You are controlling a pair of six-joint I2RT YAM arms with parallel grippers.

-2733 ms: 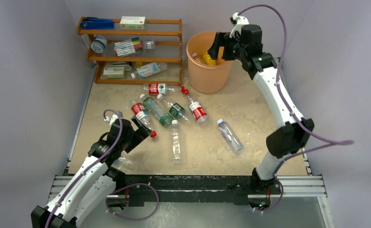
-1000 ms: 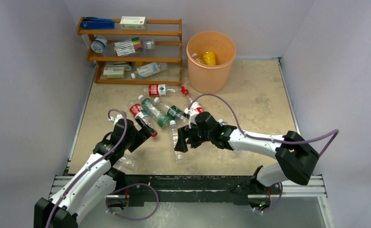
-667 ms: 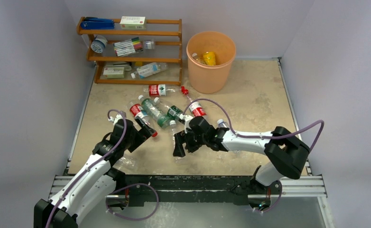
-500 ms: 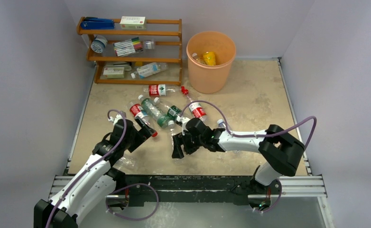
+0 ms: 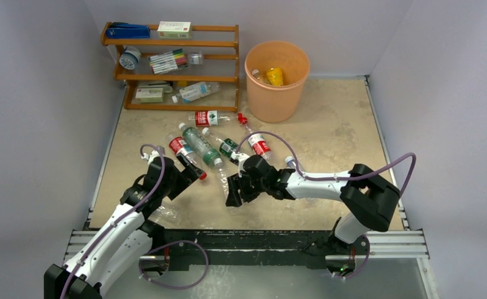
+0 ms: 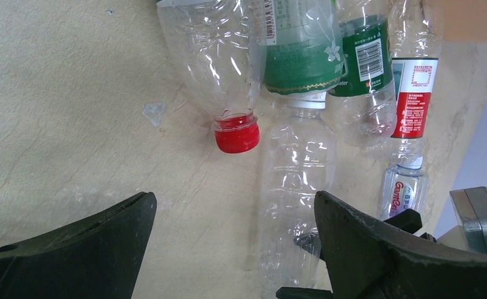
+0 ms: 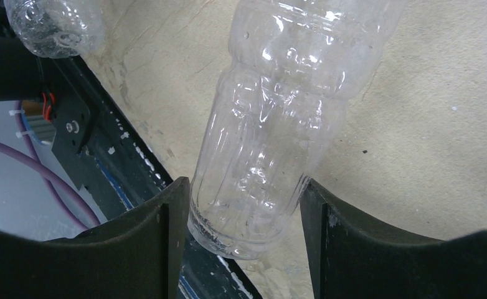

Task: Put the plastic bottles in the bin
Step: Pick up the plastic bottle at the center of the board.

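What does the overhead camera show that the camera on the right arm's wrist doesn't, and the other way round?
Only overhead: the orange bin with a yellow bottle inside, the wooden shelf, the labelled bottles lying mid-table, and the left arm. Only the wrist: the ribbed base of the clear bottle up close, a pincer finger on each side; whether they squeeze it is unclear. Both: that bottle lying on the beige table, with the right pincer around it.

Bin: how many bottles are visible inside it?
2. A yellow bottle lies near the middle of the bin; a clear bottle is beside it, toward the shelf. Others may be hidden underneath.
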